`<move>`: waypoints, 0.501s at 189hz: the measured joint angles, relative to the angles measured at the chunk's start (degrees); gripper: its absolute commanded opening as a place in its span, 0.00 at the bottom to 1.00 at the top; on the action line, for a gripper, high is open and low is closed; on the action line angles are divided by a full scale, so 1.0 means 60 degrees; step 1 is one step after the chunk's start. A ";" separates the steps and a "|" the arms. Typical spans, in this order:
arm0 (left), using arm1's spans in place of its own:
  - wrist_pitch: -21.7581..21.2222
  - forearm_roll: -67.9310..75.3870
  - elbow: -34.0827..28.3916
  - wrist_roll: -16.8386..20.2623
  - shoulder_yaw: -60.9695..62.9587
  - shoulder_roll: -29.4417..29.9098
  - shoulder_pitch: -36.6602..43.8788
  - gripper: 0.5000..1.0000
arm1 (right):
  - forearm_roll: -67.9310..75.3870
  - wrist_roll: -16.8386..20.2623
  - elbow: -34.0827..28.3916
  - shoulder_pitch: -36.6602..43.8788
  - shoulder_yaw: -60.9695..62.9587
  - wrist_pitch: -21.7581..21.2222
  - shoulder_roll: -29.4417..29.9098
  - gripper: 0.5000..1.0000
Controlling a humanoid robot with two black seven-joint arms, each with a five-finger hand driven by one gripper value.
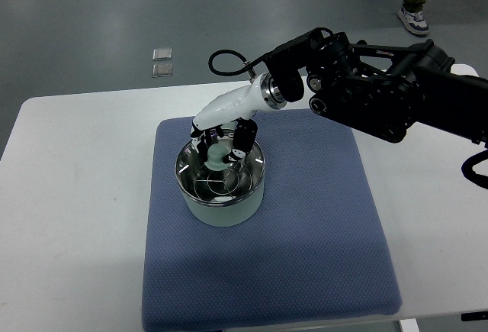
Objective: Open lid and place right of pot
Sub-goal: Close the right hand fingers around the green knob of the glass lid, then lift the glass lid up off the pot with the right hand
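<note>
Blue mat (305, 233) under pot (221, 206); right robot hand (225, 140) grips lid (219, 170).

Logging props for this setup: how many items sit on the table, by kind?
Pots: 1
Lids: 1, on the pot, its knob gripped by the right hand
Blue mats: 1
Total: 3

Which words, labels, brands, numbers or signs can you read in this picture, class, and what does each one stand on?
None can be read.
The pot, its lid, the blue mat and the white table carry no print that shows.
The right hand and its black arm show no legible marking.
Two small squares on the floor: too small to tell.
</note>
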State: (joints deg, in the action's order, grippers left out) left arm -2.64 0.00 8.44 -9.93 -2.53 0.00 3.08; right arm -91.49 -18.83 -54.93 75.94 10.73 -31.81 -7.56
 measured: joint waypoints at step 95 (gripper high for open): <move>0.0000 0.0000 0.0000 0.0000 0.0003 0.0000 0.0000 1.00 | -0.0002 -0.0175 -0.0009 -0.0013 0.0066 -0.0002 -0.0015 0.00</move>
State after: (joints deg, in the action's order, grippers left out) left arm -2.64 0.00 8.44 -9.93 -2.51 0.00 3.08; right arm -91.50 -19.88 -54.99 75.86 11.12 -31.82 -7.65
